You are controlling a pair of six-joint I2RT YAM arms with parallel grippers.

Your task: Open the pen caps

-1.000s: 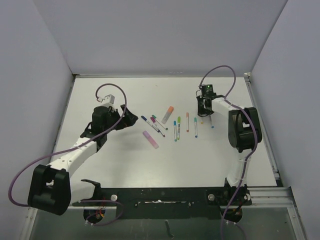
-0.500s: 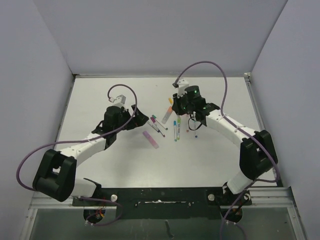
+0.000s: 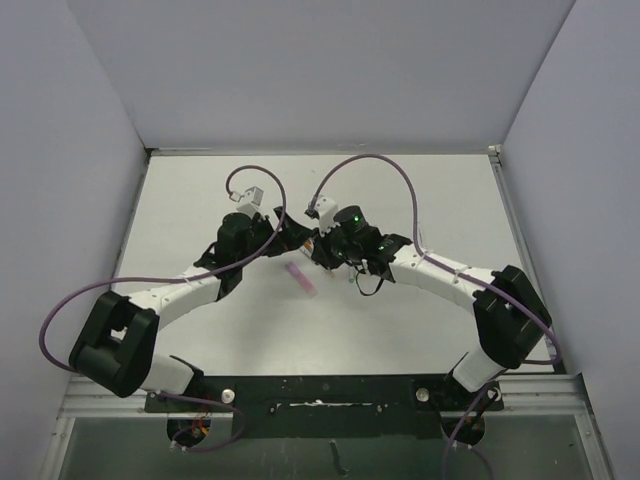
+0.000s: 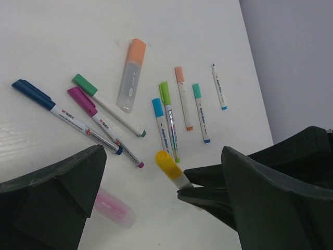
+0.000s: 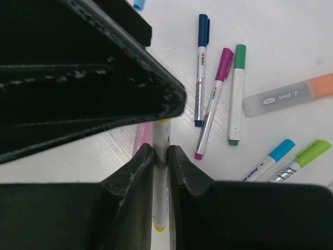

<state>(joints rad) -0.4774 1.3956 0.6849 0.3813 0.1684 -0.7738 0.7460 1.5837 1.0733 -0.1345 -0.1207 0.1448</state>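
Two black fingers of the right gripper [image 5: 161,156] pinch a slim white-barrelled pen [image 5: 161,198] tight, its stubby yellow plastic cap [image 4: 167,163] poking out past the tips. Left gripper [image 4: 164,153] gapes wide, its blunt wedge-shaped fingers flanking that cap without touching. More slim capped pens [image 4: 183,96] lie scattered on the smooth white table [image 4: 62,41].
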